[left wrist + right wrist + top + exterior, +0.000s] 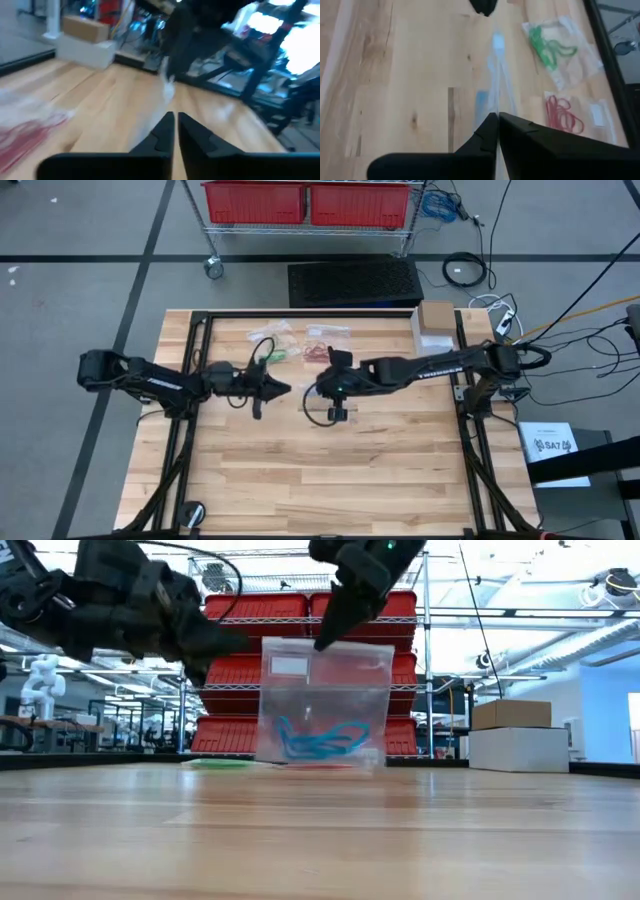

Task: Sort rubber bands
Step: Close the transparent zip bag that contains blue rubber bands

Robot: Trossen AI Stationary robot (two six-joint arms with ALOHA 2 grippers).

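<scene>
We see the right gripper clamped on the top edge of a clear bag of blue rubber bands, hanging just above the table. Left gripper, fingers together, empty, sits just beside the bag. Green bands and red bands lie bagged beyond it.

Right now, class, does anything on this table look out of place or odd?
One clear bag holding blue rubber bands hangs upright above the table, pinched at its top edge by the right end effector; the green-band and red-band bags lie flat.
</scene>
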